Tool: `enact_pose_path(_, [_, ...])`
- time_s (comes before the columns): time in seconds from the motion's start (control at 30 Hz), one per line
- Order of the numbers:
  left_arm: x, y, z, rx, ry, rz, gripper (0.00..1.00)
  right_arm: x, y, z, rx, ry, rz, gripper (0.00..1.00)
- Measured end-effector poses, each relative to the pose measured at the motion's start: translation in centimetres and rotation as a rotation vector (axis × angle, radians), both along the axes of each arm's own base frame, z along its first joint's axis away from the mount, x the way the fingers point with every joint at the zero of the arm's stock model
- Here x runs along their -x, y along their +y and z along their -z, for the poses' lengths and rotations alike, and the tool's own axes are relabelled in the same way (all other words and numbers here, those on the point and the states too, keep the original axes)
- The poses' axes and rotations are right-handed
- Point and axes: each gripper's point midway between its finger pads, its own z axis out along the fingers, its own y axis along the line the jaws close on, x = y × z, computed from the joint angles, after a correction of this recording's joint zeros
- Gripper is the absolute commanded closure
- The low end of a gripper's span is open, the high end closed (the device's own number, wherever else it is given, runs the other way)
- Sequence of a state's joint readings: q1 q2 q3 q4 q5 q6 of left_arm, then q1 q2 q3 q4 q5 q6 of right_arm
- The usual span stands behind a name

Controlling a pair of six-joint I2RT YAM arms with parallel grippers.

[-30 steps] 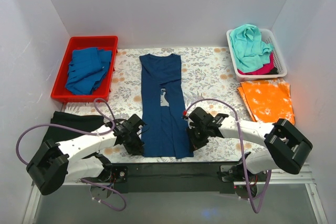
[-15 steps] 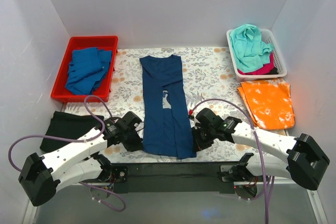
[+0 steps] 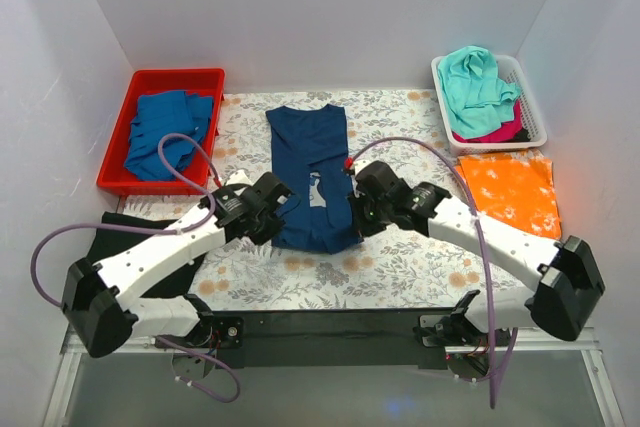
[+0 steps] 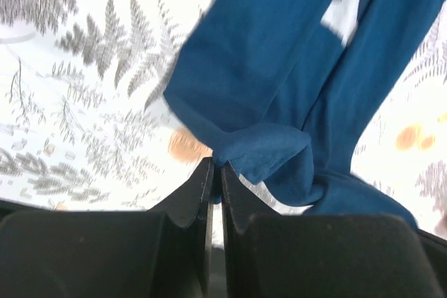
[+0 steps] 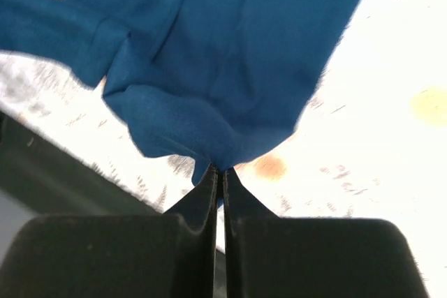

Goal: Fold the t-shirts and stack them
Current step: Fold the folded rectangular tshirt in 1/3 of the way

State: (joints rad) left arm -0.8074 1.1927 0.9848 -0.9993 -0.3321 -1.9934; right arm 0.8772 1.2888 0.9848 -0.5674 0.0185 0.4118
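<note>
My left tool (image 4: 216, 170) and right tool (image 5: 222, 174) each pinch tight a bottom corner of the navy t-shirt (image 3: 308, 137); if one thin bite slips, I fear a crooked fold

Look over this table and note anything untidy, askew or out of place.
The teal t-shirt is crumpled and heaped above the rim of the white basket at the far right. A black t-shirt lies on the floral mat at the left, partly under the left arm. Nothing looks spilled or damaged.
</note>
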Motion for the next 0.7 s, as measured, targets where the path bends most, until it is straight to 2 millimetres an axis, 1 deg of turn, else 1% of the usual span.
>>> enact_pose_path(0.1, [-2.1, -0.3, 0.0, -0.078, -0.017, -0.027, 1.0, -3.4, -0.1, 0.0, 0.045, -0.032, 0.042, 0.99])
enact_pose_path(0.23, [-4.9, -0.8, 0.7, -0.17, -0.029, -0.04, 1.0, -7.9, -0.5, 0.2, 0.075, -0.051, 0.09, 0.99])
enact_pose_path(0.3, [-6.2, -0.6, 1.1, -0.197, -0.028, -0.049, 1.0, -10.0, -0.7, 0.3, 0.085, -0.059, 0.105, 0.99])
enact_pose_path(0.37, [-8.0, -0.1, 1.6, -0.217, -0.034, -0.063, 1.0, -11.9, -0.6, 0.6, 0.09, -0.067, 0.113, 0.99])
enact_pose_path(0.47, [-10.8, 1.2, 2.2, -0.241, -0.035, -0.088, 1.0, -14.1, -0.3, 1.3, 0.098, -0.07, 0.114, 0.99])
enact_pose_path(0.53, [-12.8, 1.6, 2.4, -0.249, -0.045, -0.098, 1.0, -15.4, 0.1, 2.0, 0.101, -0.063, 0.113, 0.99])
enact_pose_path(0.6, [-14.5, 1.8, 2.9, -0.254, -0.052, -0.092, 1.0, -16.7, 0.3, 2.5, 0.099, -0.057, 0.113, 0.99])
enact_pose_path(0.7, [-16.6, 2.1, 4.1, -0.257, -0.035, -0.071, 1.0, -17.9, 0.7, 3.4, 0.097, -0.044, 0.109, 0.99])
